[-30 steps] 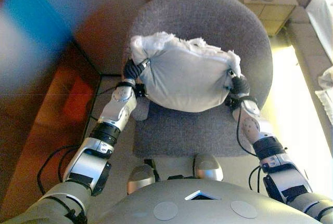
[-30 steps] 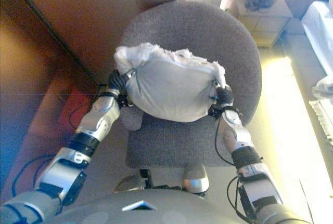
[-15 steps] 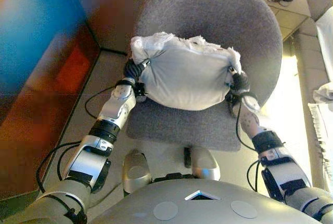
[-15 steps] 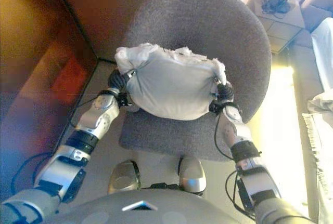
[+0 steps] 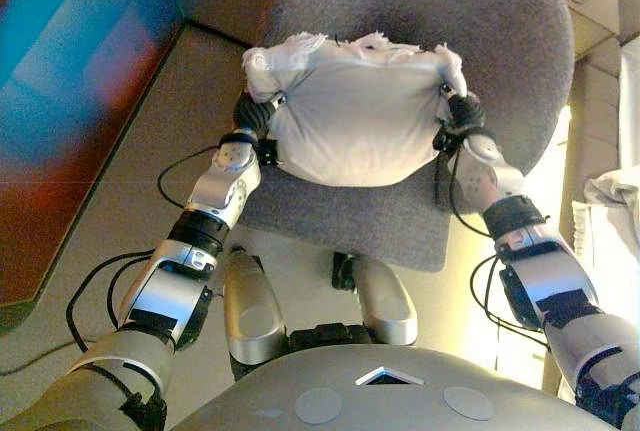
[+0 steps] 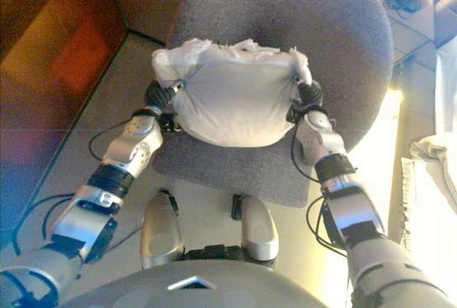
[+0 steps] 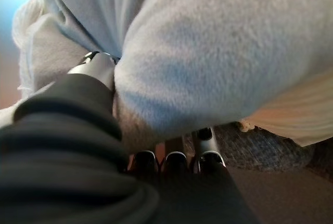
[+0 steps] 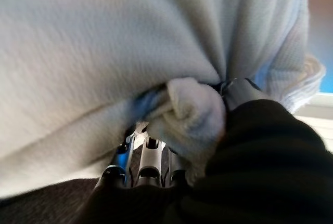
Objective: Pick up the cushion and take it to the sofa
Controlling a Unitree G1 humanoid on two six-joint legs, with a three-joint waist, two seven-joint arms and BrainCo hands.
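Observation:
A pale grey cushion with a white fringed edge hangs between my two hands above the seat of a round grey armchair. My left hand is shut on the cushion's left end, and its thumb and fingers pinch the cloth in the left wrist view. My right hand is shut on the right end, with its fingers curled under a bunched fold of the cushion in the right wrist view.
A dark wooden cabinet stands along the left, close to the armchair. A small beige side table with black cables on it is at the far right. Pale cloth lies at the right edge. Tan floor shows between.
The whole picture has shifted: the camera has moved closer and turned, so the armchair sits higher in view. Both hands still hold the cushion at the same ends.

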